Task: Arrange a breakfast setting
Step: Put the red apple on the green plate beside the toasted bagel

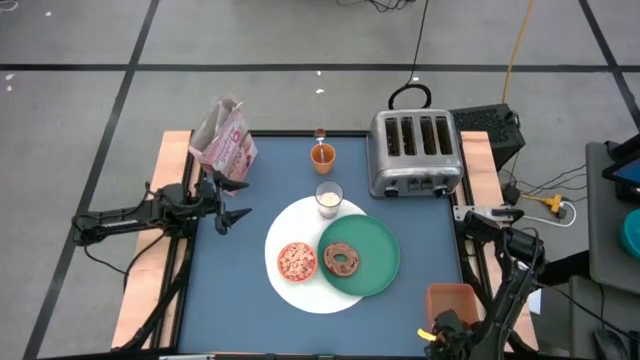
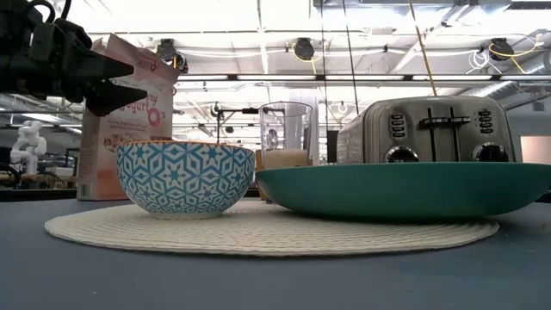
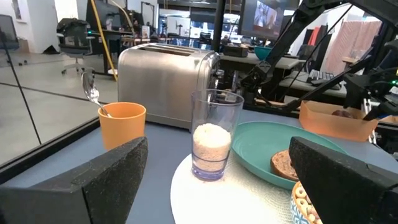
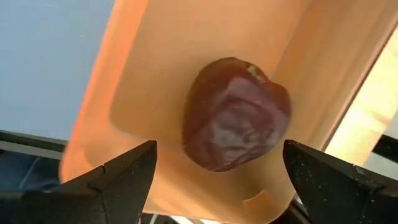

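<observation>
On table centre: bagel (image 1: 343, 260) on green plate (image 1: 375, 262), bowl (image 1: 296, 261), glass (image 1: 328, 198) set. Fruit (image 4: 236, 114) unplaced, in orange tray (image 4: 155, 74) beneath my right gripper (image 4: 217, 171), jaws wide. Left gripper (image 1: 228, 205) wide, empty.

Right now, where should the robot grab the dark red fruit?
Around the fruit's rounded middle, coming straight down from above. It lies loose in the shallow orange tray, whose raised walls block a sideways reach. The open right gripper already hangs over it, a finger on each side.

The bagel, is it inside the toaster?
No, the bagel lies on the green plate, apart from the toaster.
</observation>
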`<action>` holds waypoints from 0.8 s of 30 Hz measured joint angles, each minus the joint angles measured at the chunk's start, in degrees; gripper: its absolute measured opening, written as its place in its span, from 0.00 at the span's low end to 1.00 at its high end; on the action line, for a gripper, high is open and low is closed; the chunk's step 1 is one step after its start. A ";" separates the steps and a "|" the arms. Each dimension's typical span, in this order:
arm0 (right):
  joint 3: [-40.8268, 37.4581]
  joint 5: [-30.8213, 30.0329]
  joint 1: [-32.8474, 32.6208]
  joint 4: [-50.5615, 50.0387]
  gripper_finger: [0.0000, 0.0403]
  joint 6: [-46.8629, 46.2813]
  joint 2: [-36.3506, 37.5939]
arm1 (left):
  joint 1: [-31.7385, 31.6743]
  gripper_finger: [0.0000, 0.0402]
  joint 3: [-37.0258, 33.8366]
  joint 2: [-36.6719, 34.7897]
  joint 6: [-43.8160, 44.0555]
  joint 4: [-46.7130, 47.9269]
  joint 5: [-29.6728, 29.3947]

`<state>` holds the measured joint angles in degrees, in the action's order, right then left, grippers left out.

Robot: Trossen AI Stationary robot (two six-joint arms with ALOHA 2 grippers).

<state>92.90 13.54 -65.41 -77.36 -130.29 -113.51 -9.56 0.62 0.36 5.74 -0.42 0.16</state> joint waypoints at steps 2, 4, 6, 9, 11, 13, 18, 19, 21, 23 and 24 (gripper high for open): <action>-0.04 -0.03 -0.34 -0.90 0.85 0.05 0.00 | 0.01 0.98 0.00 0.00 0.02 0.00 0.00; -0.56 -0.02 -0.41 -1.10 0.85 0.34 0.00 | 0.01 0.98 0.00 0.00 0.04 -0.01 0.00; -1.43 -0.04 -0.61 -0.74 0.85 0.44 -0.02 | 0.02 0.98 0.00 0.00 0.06 0.01 0.00; -3.27 -0.02 -0.70 1.04 0.85 0.96 -0.02 | 0.00 0.98 0.00 0.00 0.10 0.01 0.00; -4.07 -0.04 -0.72 1.26 0.85 1.24 -0.04 | 0.01 0.98 0.00 0.00 0.14 0.01 0.00; -4.30 -0.20 -0.72 1.23 0.85 1.74 -0.04 | 0.01 0.98 0.00 0.00 0.17 0.00 0.00; -4.31 -3.11 -0.61 1.07 0.85 0.98 -0.04 | 0.00 0.98 0.00 0.00 0.01 0.02 0.00; -4.31 -4.07 -0.63 1.11 0.85 0.60 -0.04 | 0.02 0.98 0.00 0.02 -0.25 0.02 0.00; -4.31 -4.76 -0.61 1.27 0.85 0.68 -0.04 | 0.00 0.98 0.00 0.00 -0.74 0.00 0.00; -4.31 -4.63 -0.61 1.27 0.85 0.67 -0.04 | 0.02 0.98 0.00 0.00 -0.81 0.01 0.00; -4.31 -4.63 -0.61 1.29 0.85 0.67 -0.04 | 0.00 0.98 0.00 0.00 -0.94 0.01 0.00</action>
<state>88.60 8.91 -66.02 -76.07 -129.62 -113.56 -9.56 0.62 0.36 4.80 -0.41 0.16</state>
